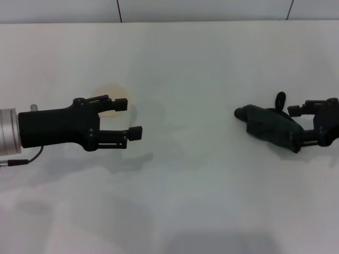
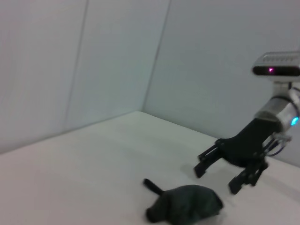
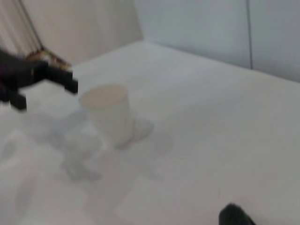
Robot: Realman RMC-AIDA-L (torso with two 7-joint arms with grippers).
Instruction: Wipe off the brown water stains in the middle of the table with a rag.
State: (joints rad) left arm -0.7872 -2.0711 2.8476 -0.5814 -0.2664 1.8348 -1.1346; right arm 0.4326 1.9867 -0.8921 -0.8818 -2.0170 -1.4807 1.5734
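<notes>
head view: one rag (image 1: 270,127), one cup (image 1: 110,103), two grippers: left gripper (image 1: 128,117) fingers spread, right gripper (image 1: 299,124) fingers spread beside rag.

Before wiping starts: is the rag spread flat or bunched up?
Bunched up. The rag sits as a lumpy dark mound on the table, one end sticking up, beside the right end effector.

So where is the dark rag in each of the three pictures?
Head view: the rag lies on the table's right side, just inside the right gripper.
Left wrist view: the rag sits at the bottom edge, below the right gripper.
Right wrist view: only a dark bit of the rag shows at the bottom edge.
Shared landmark: the white table under it in all three.
</notes>
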